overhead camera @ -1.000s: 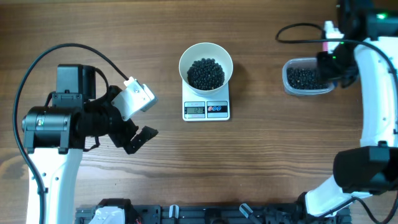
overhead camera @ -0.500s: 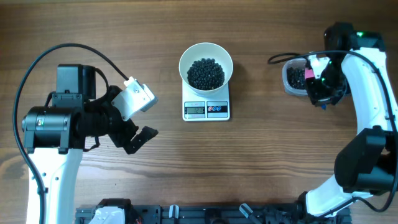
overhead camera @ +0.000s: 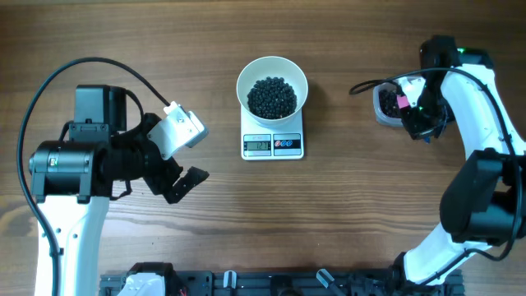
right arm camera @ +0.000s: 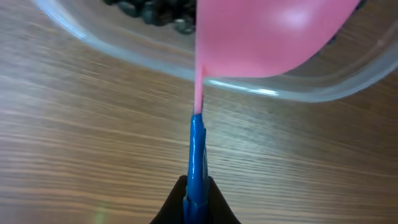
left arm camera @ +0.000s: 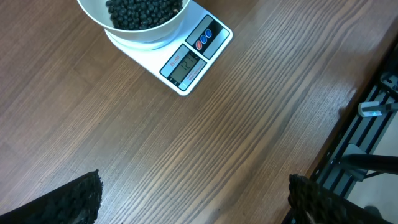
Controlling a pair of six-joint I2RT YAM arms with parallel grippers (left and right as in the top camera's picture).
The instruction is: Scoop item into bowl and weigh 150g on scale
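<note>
Many beads (overhead camera: pixel 272 97) heaped in bowl (overhead camera: pixel 241 85) on scale (overhead camera: pixel 272 145), more in tub (overhead camera: pixel 380 105). We judge them light, loose, rolling: no pinching, carry level in scoop (right arm camera: pixel 267 37); right end effector (right arm camera: pixel 196 202) clamps its handle; left end effector (left arm camera: pixel 193 199) gapes.

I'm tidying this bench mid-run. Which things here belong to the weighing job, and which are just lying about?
Job: tiny black beads, round white bowl, small white kitchen scale, clear plastic tub, pink plastic scoop gripped by the right tool.
Lying about: black rack along the near edge, idle open left tool.
</note>
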